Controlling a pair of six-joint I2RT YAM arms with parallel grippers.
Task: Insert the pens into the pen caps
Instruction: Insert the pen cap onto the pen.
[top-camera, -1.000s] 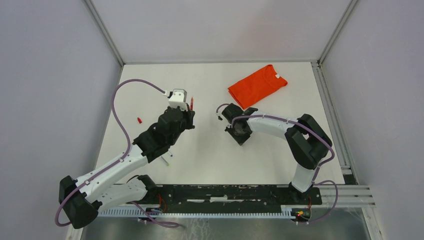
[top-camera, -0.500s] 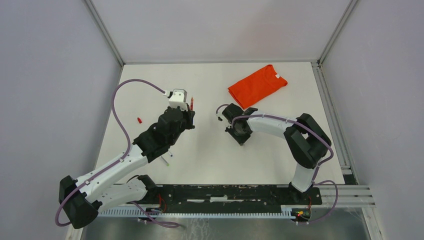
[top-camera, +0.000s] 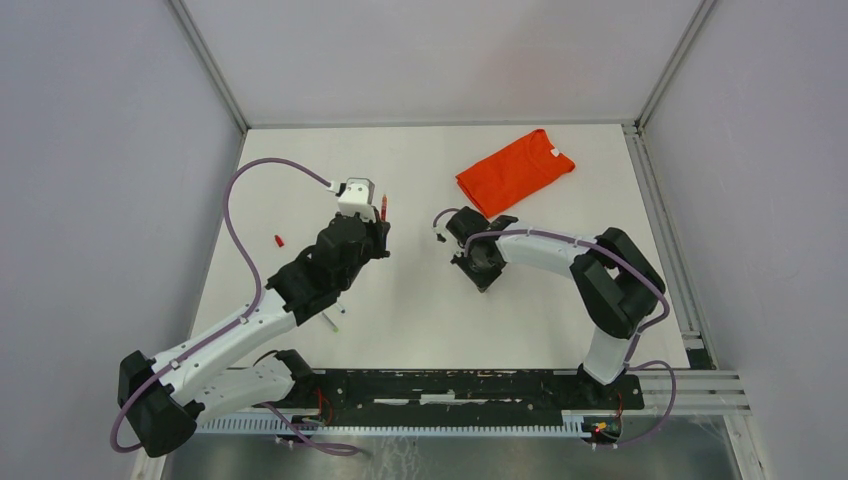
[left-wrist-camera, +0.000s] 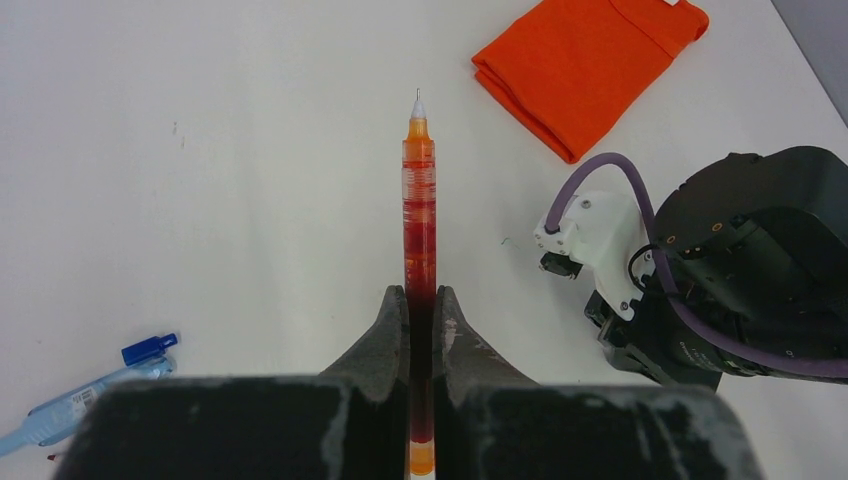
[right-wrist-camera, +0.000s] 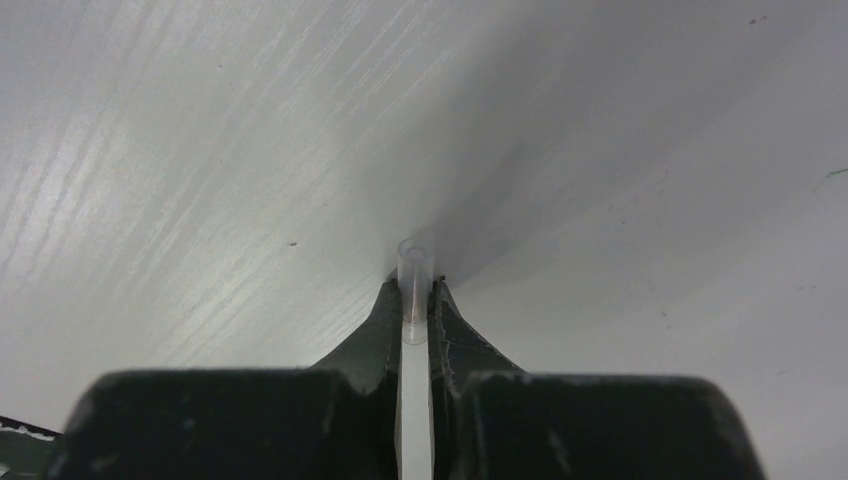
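Orange pen in the left fingers, clear cap in the right, and their axes are not yet lined up.
The left fingers (left-wrist-camera: 388, 325) are clenched on the lower barrel of the orange pen (left-wrist-camera: 418, 200), whose long axis runs straight out from them with the bare tip leading. The right fingers (right-wrist-camera: 385, 320) pinch a short clear cap (right-wrist-camera: 412, 262) with its open mouth pointing out past them at the tabletop (top-camera: 420, 310). From above, the right arm sits to the pen's right and well apart, so the join depends on turning the cap's mouth to face the tip. The cap is hidden under the right wrist from above, and I cannot tell whether it touches the tabletop or matches this pen. The pen's rear end is cut off. A red cap (top-camera: 279, 240) lies left of the left arm.
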